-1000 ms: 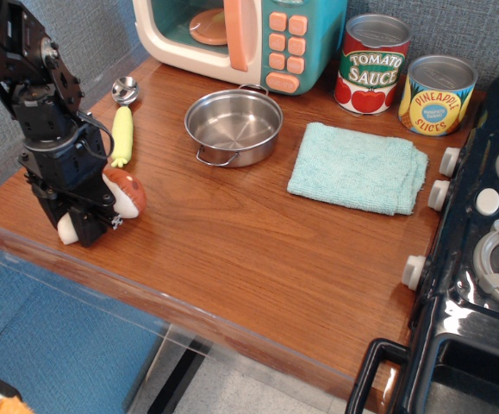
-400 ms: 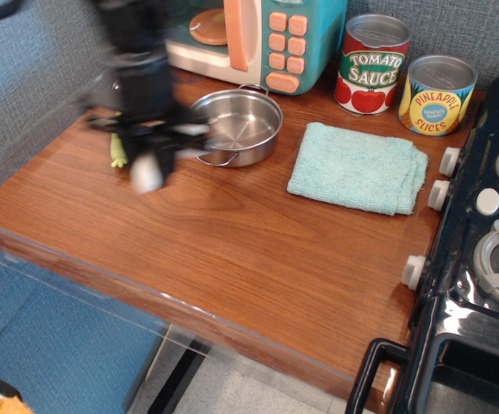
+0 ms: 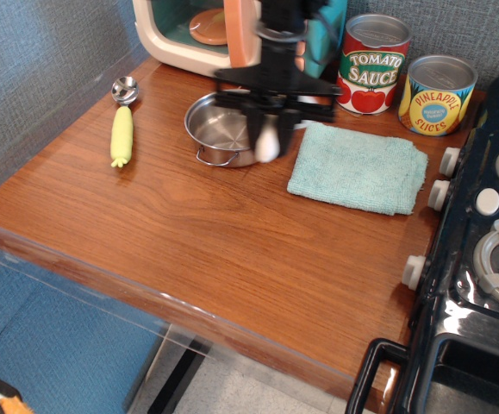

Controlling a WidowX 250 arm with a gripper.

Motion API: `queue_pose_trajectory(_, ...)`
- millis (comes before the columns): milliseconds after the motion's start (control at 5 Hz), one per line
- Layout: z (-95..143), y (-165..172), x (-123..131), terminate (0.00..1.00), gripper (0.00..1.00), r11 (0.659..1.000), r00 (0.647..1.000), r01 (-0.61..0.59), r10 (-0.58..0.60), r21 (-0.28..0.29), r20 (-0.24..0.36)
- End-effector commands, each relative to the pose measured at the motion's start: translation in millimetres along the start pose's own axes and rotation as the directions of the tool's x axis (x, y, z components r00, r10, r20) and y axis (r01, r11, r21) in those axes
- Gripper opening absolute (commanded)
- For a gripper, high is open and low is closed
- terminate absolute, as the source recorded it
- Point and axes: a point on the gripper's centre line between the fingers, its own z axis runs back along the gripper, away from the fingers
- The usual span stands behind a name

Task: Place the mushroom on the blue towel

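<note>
Gripper (image 3: 269, 121) clenched on mushroom (image 3: 268, 138), white stem hanging down, above steel pot's (image 3: 219, 129) right rim, near back edge; blue towel (image 3: 358, 167) just right.

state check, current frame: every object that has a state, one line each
gripper: shut on the mushroom, above the table, motion-blurred
mushroom: held, white stem hanging down, over the pot's right rim, not on the towel
blue towel: folded, flat, nothing on it
steel pot: upright, looks empty
toy microwave: door closed, orange plate inside
tomato sauce can: upright
pineapple can: upright
corn-handled scoop: lying flat
</note>
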Motion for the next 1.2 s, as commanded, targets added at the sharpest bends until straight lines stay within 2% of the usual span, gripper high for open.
queue_pose_trajectory(0,11,-35,47,0.0,0.0,0.991,0.984,0.114,-0.102,-0.074,0.146)
queue_pose_trajectory(200,1,-49,52,0.0,0.0,0.983,0.981,0.151,-0.136,-0.105,0.135)
queue_pose_trajectory(400,-2,-64,55,0.0,1.0,0.974,0.98,0.178,-0.163,-0.142,0.11)
queue_pose_trajectory(600,3,-70,54,0.0,1.0,0.968,0.977,0.203,-0.191,-0.145,0.091)
queue_pose_trajectory(800,12,-71,51,0.0,1.0,0.971,0.975,0.212,-0.202,-0.107,0.095)
queue_pose_trajectory(1000,29,-70,48,0.0,1.0,0.976,0.973,0.205,-0.195,-0.074,0.124)
